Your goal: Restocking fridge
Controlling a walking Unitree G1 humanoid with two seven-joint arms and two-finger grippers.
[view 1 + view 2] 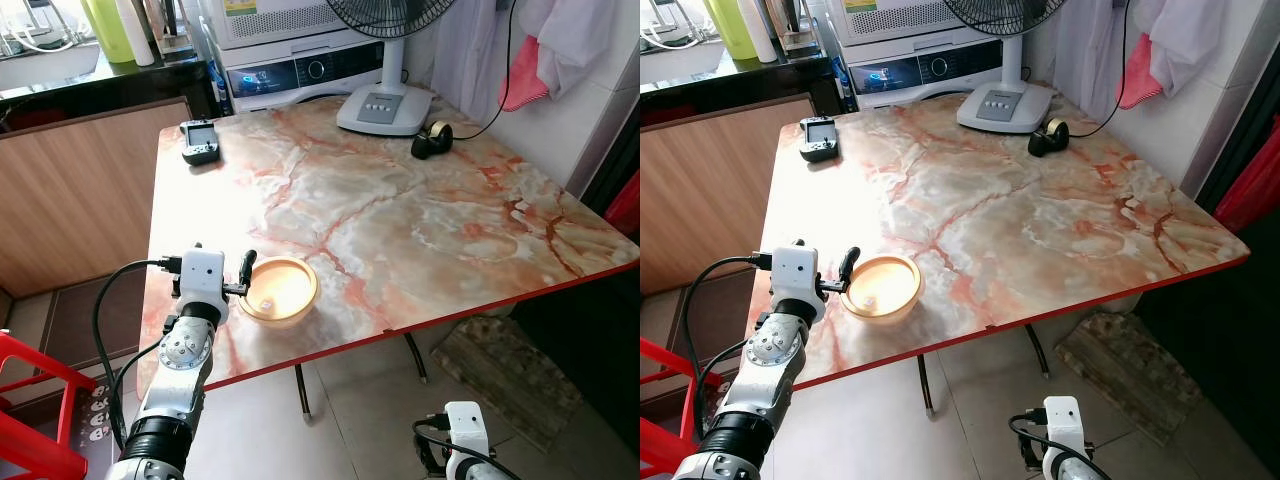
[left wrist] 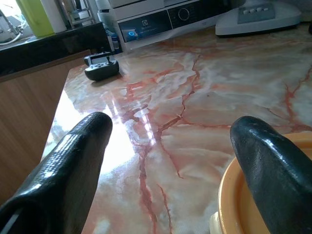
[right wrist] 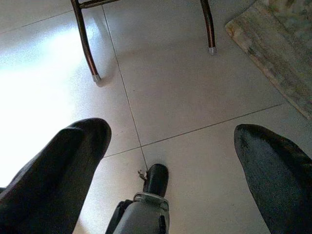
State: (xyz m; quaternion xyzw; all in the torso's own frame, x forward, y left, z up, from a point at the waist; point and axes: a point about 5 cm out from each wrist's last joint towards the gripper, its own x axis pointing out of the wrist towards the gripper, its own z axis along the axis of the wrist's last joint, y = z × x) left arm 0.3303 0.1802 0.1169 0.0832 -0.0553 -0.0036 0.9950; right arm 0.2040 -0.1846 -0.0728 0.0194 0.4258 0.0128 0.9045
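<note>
Jaws agape — straddling bowl rim.

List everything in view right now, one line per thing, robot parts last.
Marble-patterned table: one, orange and white with a red edge, centre of the scene.
Shallow orange plastic bowl: one, near the table's front left corner, a small pale item inside.
Black handheld controller: one, far left corner of the table.
White fan base: one, far side of the table.
Black tape dispenser: one, right of the fan base.
White washing machine: one, behind the table.
Patterned mat: one, on the floor under the table's right side.
Left gripper: jaws open, one finger over the bowl's rim.
Right gripper: jaws open, hanging low over the floor tiles.
</note>
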